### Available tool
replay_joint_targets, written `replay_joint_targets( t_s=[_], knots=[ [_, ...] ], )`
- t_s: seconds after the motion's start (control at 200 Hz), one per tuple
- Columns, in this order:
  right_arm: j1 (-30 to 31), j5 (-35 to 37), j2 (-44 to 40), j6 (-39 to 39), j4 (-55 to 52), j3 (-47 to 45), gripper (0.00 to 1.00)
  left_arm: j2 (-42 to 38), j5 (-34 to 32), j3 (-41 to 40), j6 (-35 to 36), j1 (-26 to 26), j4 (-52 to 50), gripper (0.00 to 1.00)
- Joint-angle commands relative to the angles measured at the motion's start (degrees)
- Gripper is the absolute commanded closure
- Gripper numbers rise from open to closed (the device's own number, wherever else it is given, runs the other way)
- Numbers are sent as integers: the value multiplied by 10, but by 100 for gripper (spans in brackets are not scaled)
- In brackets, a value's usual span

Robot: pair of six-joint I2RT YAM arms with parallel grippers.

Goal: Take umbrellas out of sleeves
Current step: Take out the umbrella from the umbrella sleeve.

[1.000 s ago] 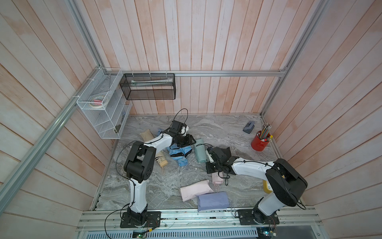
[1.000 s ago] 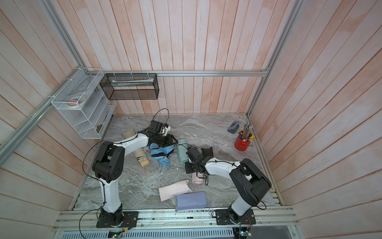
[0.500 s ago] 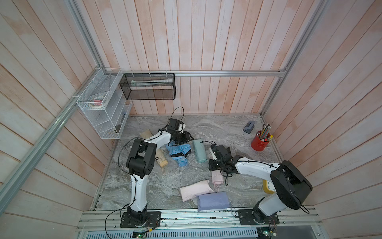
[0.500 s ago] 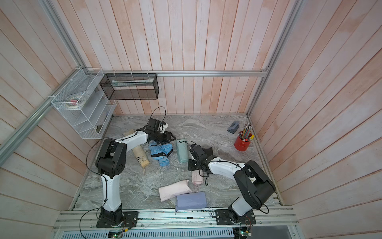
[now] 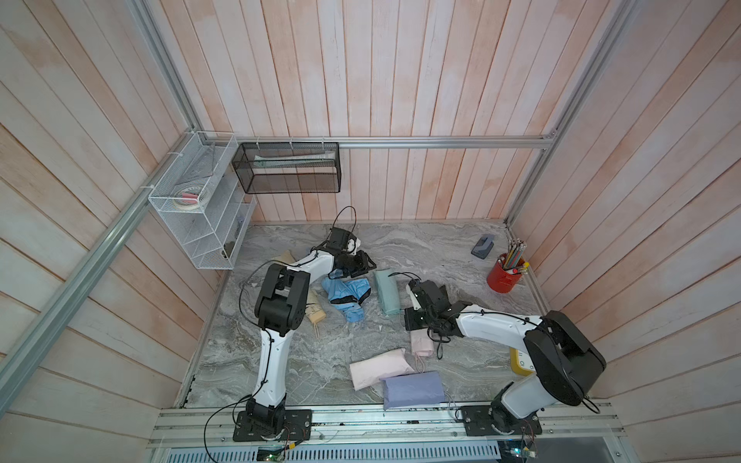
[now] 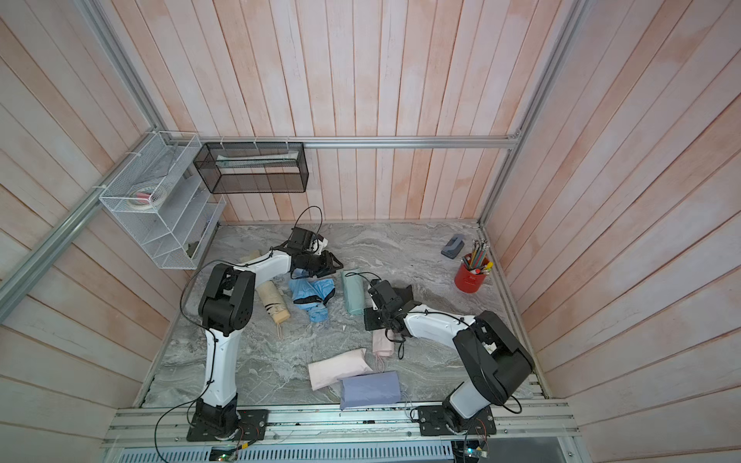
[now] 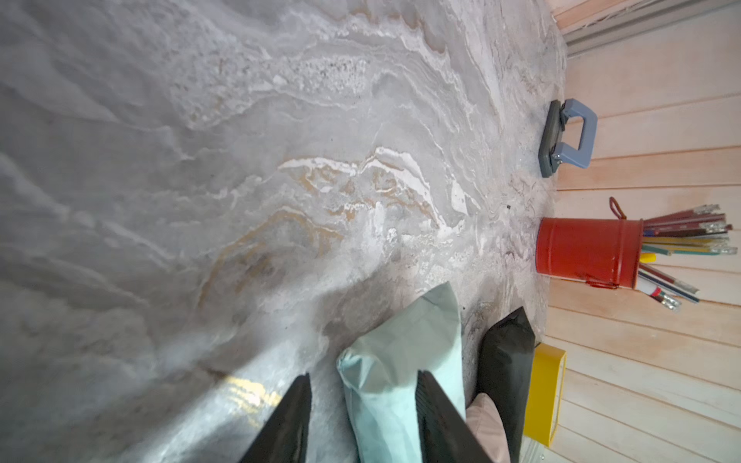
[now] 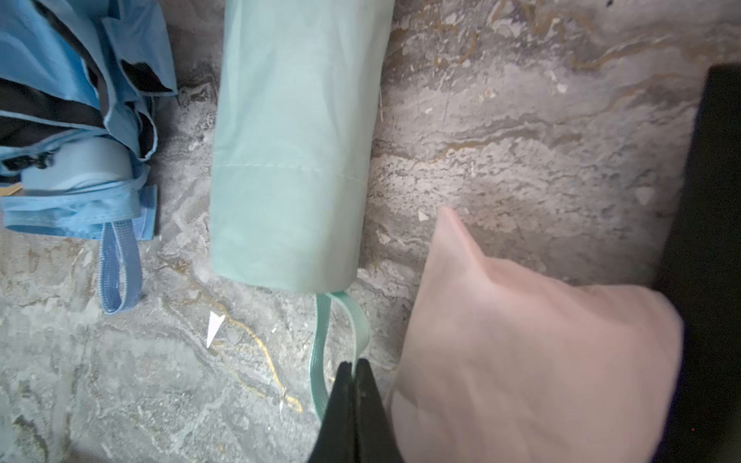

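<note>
Logging items from the largest down. Grey marble-patterned tabletop (image 5: pixel 280 360) fills the lower middle of both top views. Left arm (image 6: pixel 224 304) reaches up toward frame centre; right arm (image 5: pixel 493 324) reaches in from the lower right.

Lavender flat fabric sleeve (image 5: pixel 413 389) lies at bottom centre, its corner overlapping a pale pink flat sleeve (image 5: pixel 377 366) just left of it. Mint green fabric sleeve (image 5: pixel 387 290) lies lengthwise at frame centre, rounded and bulging, contents hidden. Light blue pleated umbrella (image 5: pixel 347 296) lies loose just left of it, out of any sleeve. Beige pleated umbrella (image 6: pixel 273 300) lies further left, beside the left arm. Second pink sleeve (image 5: pixel 421 344) sits below centre, partly under the right arm. Red metal cup of pencils (image 5: pixel 501 276) stands at the table's right edge.

Left gripper (image 7: pixel 363 375): fingers apart, straddling the mint sleeve's upper end; one overlaps the fabric, the other stands clear. Right gripper (image 8: pixel 355 366): fingers pressed together on the mint woven wrist loop (image 8: pixel 320 332) hanging from the sleeve's lower end.
</note>
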Motion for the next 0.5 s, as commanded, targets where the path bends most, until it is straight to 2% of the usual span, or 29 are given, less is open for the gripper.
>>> replay_joint_targets(
  t_s=[0.0, 0.255, 0.495],
  knots=[
    [-4, -6, -4, -2, 5, -11, 100, 28, 45, 12, -33, 1, 26, 63],
    [-9, -5, -11, -4, 6, -17, 100, 37, 52, 16, -44, 2, 30, 64],
    [-10, -6, -10, -4, 6, -19, 100, 30, 53, 5, -47, 3, 42, 91]
  ],
)
